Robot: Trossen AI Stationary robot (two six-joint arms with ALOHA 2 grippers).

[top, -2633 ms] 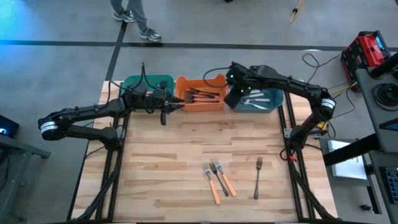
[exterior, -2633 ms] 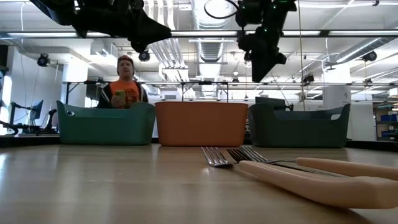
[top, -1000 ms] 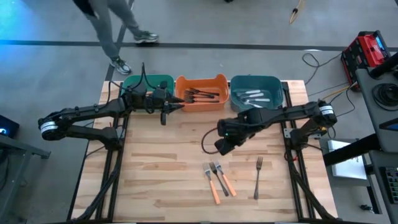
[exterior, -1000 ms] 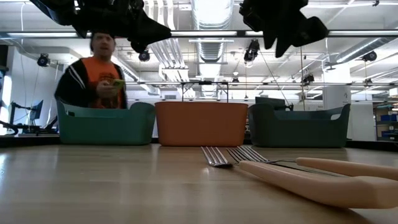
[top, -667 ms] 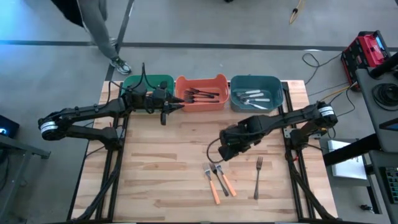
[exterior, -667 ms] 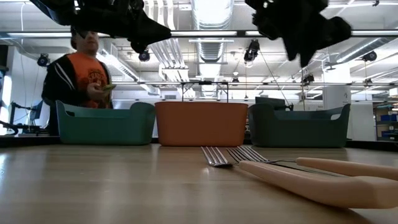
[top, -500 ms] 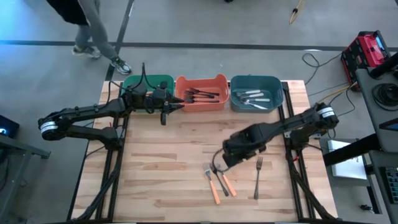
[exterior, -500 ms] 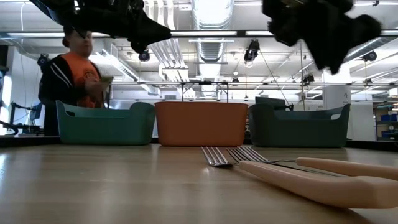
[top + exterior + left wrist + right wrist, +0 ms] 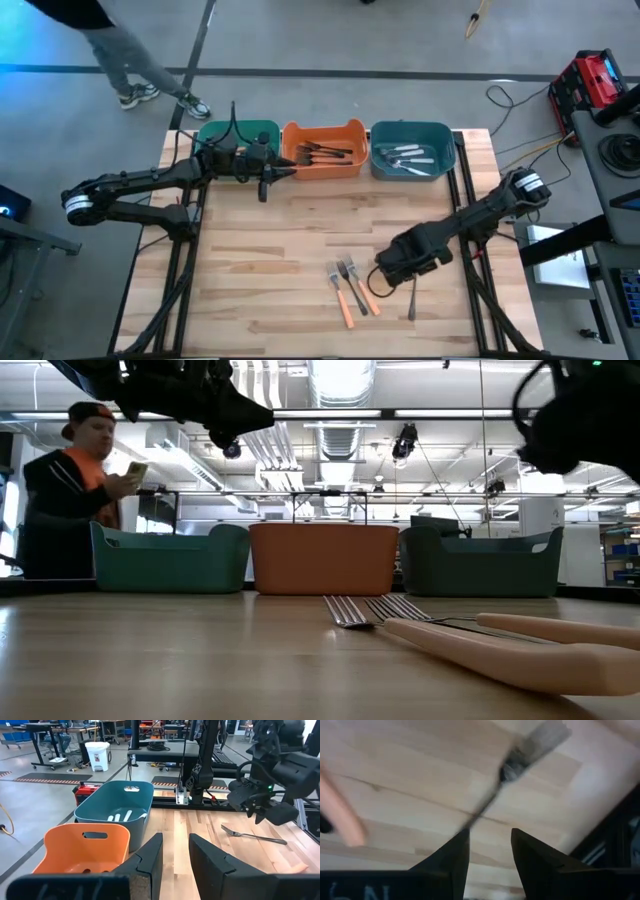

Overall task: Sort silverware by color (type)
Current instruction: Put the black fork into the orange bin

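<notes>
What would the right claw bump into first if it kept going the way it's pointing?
Most likely the all-metal fork lying alone on the table. The right gripper hangs over it, fingers open, and its wrist view shows that fork straight ahead, though depth is unclear.

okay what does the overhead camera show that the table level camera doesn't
Only the high view: what lies inside the bins, dark forks in the orange bin and pale-handled ones in the blue bin, plus the left gripper near the orange bin and the right gripper over the table forks. Only the low view: a person's upper body behind the green bin. Both show the three bins and the orange-handled forks on the table.
</notes>
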